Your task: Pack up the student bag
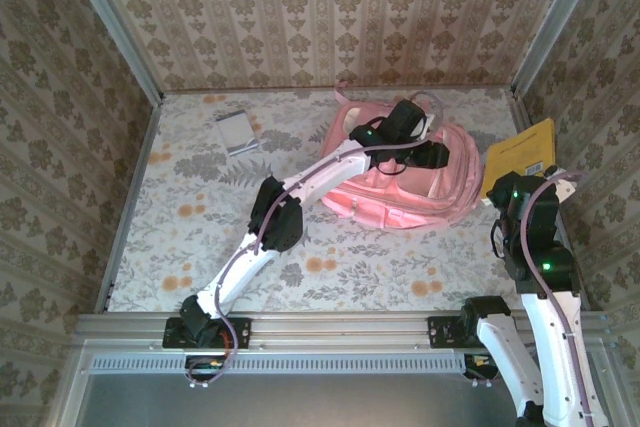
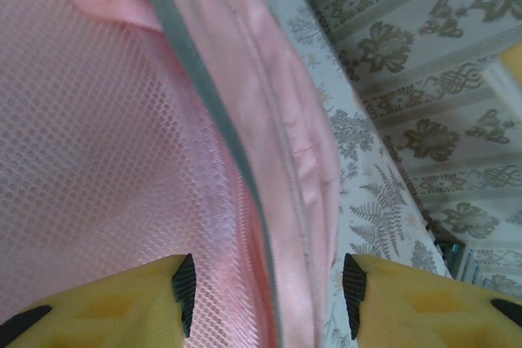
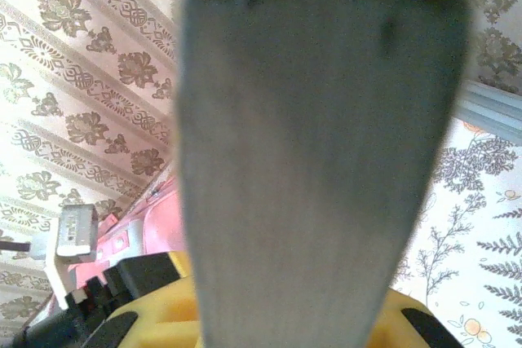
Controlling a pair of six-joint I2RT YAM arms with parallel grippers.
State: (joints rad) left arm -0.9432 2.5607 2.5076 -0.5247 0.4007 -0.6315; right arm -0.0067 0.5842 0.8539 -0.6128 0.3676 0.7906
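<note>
Large pink fabric backpack [image 1: 400,209] lies on the table [image 1: 200,237], upper centre-right of frame. Small grey flat booklet [image 1: 237,133] upper left, well apart. Yellow rectangular book [image 1: 522,152] at right edge, just beside backpack.

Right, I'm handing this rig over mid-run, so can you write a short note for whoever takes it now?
Left gripper: astride the zip rim of the student bag, fabric between its fingers; clamped or not, unclear.
Right gripper: shut on the yellow book, at the table's right edge, right of the bag.
Done: nothing visibly packed.
Left to do: yellow book into the bag, then probably the small grey item lying far left on the table.
</note>
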